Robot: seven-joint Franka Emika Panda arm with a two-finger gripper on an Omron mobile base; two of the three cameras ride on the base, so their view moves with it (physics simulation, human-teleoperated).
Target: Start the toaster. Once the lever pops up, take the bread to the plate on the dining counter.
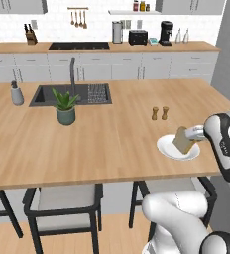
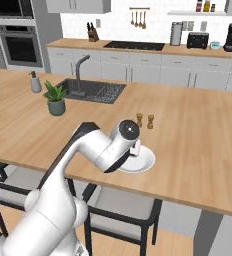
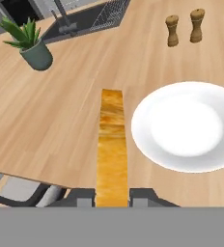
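The hand [image 1: 190, 134] is closed on the bread [image 1: 183, 140], a golden-brown slice gripped by one edge between the two fingers, so that in the hand view it shows edge-on as a narrow strip [image 3: 112, 144] running up from the fingertips. In the left base view the slice hangs over the middle and right part of the plate [image 1: 167, 150]; whether it touches the plate cannot be told. The plate, round and white [image 3: 186, 125], sits on the dining worktop [image 1: 102, 134] close to its near edge, and in the right base view it lies partly behind the arm's wrist [image 2: 143, 162]. Two small wooden shakers [image 1: 160, 113] stand side by side a little beyond the plate, apart from it. Farther across the worktop, a potted plant [image 1: 65, 106] in a grey-green pot stands just in front of the dark inset sink [image 1: 70, 94] with its faucet [image 1: 73, 74], and a grey soap dispenser [image 1: 16, 93] stands left of the sink. The black toaster [image 1: 138, 37] sits on the back worktop against the wall, between a steel canister [image 1: 117, 32] and the taller coffee machine [image 1: 166, 33].
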